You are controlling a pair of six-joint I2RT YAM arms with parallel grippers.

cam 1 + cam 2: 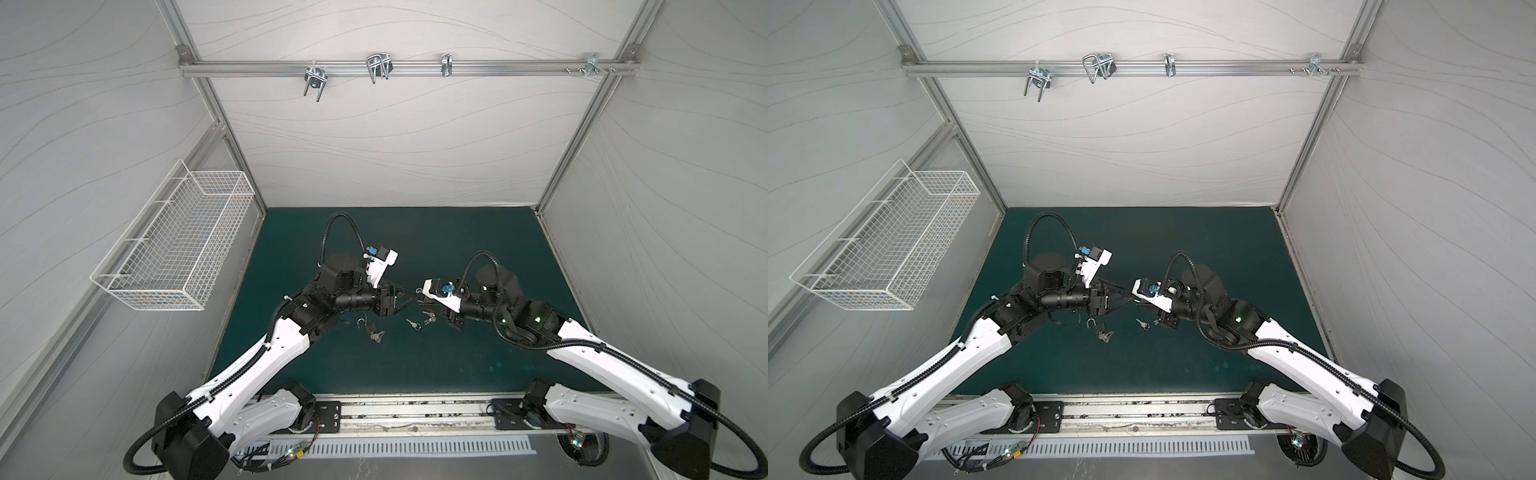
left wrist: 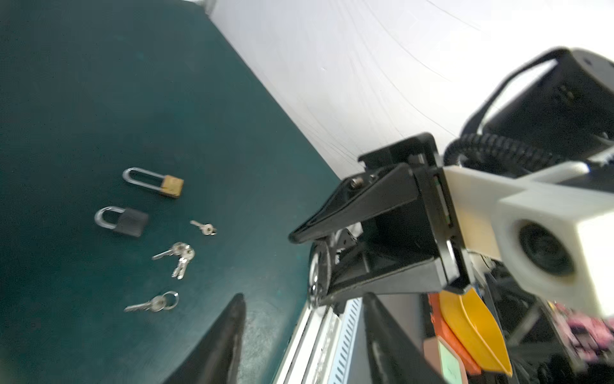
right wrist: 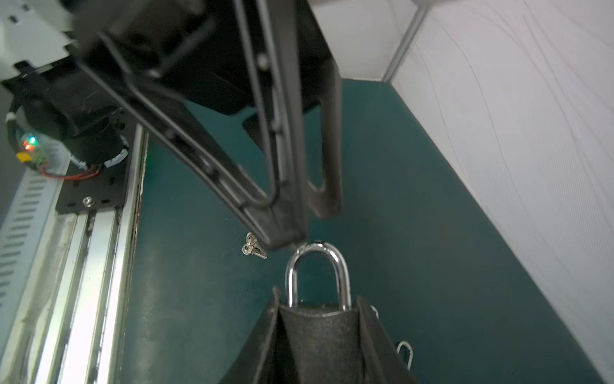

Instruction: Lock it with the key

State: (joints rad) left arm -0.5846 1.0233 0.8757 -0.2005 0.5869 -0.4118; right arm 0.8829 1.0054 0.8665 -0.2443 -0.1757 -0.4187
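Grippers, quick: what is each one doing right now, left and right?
Left gripper: open, holding nothing.
Right gripper: shut on the padlock, gripping its dark body.

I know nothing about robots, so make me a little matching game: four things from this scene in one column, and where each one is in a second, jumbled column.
Things
1. brass padlock
2. grey padlock
3. basket
4. hooks

Places
A. on the left wall
B. clamped between the right jaws
C. on the back rail
D. lying on the green mat

Pairs: 1-D, 2-B, 3-A, 4-C
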